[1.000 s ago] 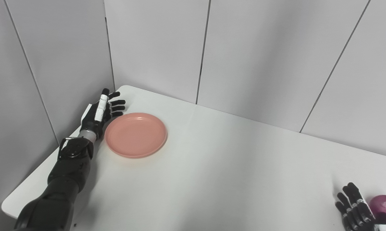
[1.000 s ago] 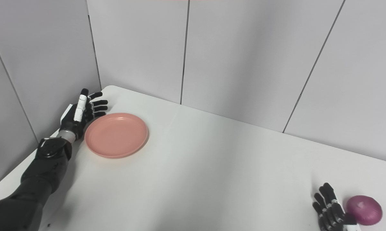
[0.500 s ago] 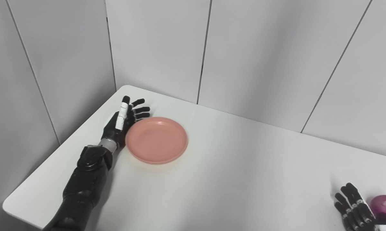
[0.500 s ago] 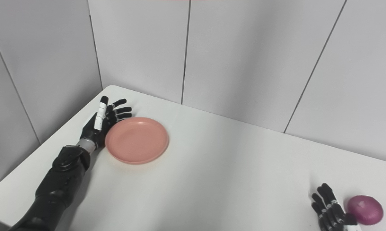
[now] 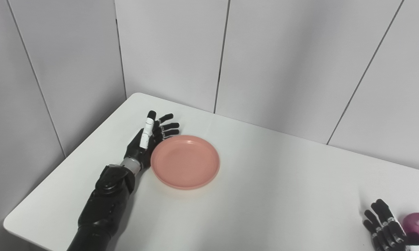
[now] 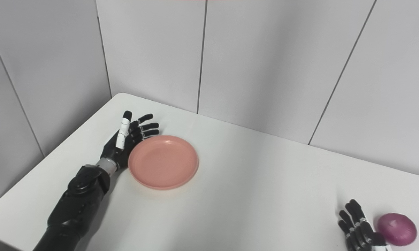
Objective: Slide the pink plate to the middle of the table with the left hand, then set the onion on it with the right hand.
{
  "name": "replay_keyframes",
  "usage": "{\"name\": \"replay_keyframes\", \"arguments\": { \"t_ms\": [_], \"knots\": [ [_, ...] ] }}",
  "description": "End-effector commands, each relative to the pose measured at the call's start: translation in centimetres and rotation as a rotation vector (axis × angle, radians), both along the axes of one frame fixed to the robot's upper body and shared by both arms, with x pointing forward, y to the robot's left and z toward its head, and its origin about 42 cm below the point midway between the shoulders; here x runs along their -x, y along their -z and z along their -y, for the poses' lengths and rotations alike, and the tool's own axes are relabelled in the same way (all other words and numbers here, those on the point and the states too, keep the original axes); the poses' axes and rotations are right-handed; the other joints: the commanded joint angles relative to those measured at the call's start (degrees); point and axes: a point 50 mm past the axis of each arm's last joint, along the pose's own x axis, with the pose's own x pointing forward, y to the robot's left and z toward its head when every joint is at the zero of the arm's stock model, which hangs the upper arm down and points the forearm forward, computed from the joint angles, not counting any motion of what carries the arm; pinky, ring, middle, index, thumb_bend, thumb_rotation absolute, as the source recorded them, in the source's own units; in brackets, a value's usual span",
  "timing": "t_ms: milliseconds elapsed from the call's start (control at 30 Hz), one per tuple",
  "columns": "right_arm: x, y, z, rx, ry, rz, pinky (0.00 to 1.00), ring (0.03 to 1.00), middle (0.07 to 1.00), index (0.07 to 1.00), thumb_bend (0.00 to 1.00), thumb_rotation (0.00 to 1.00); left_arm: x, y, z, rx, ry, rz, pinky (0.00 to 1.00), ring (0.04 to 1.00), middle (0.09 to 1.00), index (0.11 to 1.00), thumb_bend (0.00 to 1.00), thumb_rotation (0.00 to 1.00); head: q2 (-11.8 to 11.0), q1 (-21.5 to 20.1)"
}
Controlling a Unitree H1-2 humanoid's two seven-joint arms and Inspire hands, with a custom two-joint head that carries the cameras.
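Observation:
The pink plate (image 5: 185, 161) lies flat on the white table (image 5: 265, 195), left of the table's middle. My left hand (image 5: 147, 139) stands on edge against the plate's left rim, open, fingers stretched toward the back wall. A purple onion (image 6: 396, 229) rests near the table's front right corner. My right hand (image 6: 358, 230) is open just left of the onion, fingers spread and pointing up; only part of it shows at the bottom edge.
Grey panelled walls (image 5: 275, 62) close in the table at the back and on the left. The table's left edge (image 5: 63, 164) runs diagonally to the left of my left forearm.
My left hand has pushed the plate to the right and a little toward me, away from the left wall. The right hand and the onion have stayed put.

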Motion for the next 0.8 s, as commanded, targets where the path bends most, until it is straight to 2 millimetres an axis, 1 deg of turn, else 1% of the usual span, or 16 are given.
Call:
{"name": "replay_keyframes", "arguments": {
  "t_ms": [0, 67, 100, 233, 267, 367, 500, 600, 667, 700, 767],
  "knots": [
    [3.4, 4.5, -1.9, -0.092, 0.017, -0.162, 0.99, 0.978, 0.986, 0.982, 0.99, 0.95, -0.7, -1.7, 1.2, -0.018, 0.036, 0.038, 0.71, 0.747, 0.743, 0.795, 0.98, 1.0, 0.1, -0.2],
    [3.5, 4.4, -2.0, -0.092, 0.016, -0.159, 1.0, 0.979, 0.988, 0.984, 0.98, 0.95, -0.6, -1.8, 2.1, -0.022, 0.059, 0.035, 0.7, 0.742, 0.736, 0.794, 0.98, 1.0, 0.2, -0.4],
    [3.5, 4.4, -2.1, -0.09, 0.014, -0.157, 1.0, 0.986, 0.995, 0.99, 0.98, 0.96, -0.4, -1.9, 2.6, -0.021, 0.076, 0.035, 0.72, 0.751, 0.744, 0.805, 0.96, 1.0, 0.3, -0.5],
    [3.4, 4.3, -2.5, -0.091, 0.009, -0.15, 1.0, 0.987, 0.995, 0.995, 0.95, 0.97, -0.2, -2.2, 4.7, -0.007, 0.127, 0.036, 0.75, 0.763, 0.752, 0.808, 0.94, 1.0, 0.4, -1.1],
    [3.3, 4.2, -2.6, -0.095, 0.008, -0.149, 1.0, 0.986, 0.994, 0.992, 0.95, 0.96, -0.3, -2.1, 5.1, -0.001, 0.131, 0.035, 0.74, 0.755, 0.743, 0.805, 0.95, 1.0, 0.4, -1.1],
    [3.3, 4.0, -3.1, -0.098, 0.009, -0.141, 1.0, 0.99, 0.997, 0.992, 0.95, 0.96, -0.6, -1.4, 6.7, 0.021, 0.135, 0.02, 0.72, 0.739, 0.727, 0.801, 0.96, 1.0, 0.7, -2.0],
    [3.1, 3.9, -3.6, -0.112, 0.007, -0.133, 1.0, 1.0, 1.0, 0.999, 0.92, 0.96, -0.7, -0.4, 8.4, 0.034, 0.158, -0.005, 0.72, 0.742, 0.729, 0.802, 0.95, 1.0, 1.0, -3.0],
    [3.0, 3.7, -4.2, -0.11, 0.006, -0.125, 1.0, 1.0, 1.0, 1.0, 0.92, 0.97, -0.5, 0.7, 9.9, 0.03, 0.189, -0.033, 0.73, 0.742, 0.73, 0.802, 0.95, 1.0, 1.5, -4.4],
    [2.9, 3.6, -4.4, -0.113, 0.005, -0.121, 1.0, 1.0, 1.0, 1.0, 0.9, 0.97, -0.4, 1.2, 10.6, 0.023, 0.203, -0.045, 0.73, 0.738, 0.729, 0.801, 0.96, 1.0, 1.6, -4.8],
    [2.9, 3.5, -4.6, -0.114, 0.005, -0.115, 1.0, 1.0, 1.0, 1.0, 0.89, 0.98, -0.3, 1.5, 11.1, 0.022, 0.21, -0.054, 0.73, 0.736, 0.727, 0.799, 0.95, 1.0, 2.1, -6.0],
    [2.9, 3.2, -5.1, -0.113, 0.002, -0.105, 1.0, 1.0, 1.0, 1.0, 0.85, 1.0, 0.0, 2.0, 12.1, 0.026, 0.22, -0.072, 0.74, 0.744, 0.734, 0.798, 0.94, 1.0, 2.5, -7.1]
  ]
}}
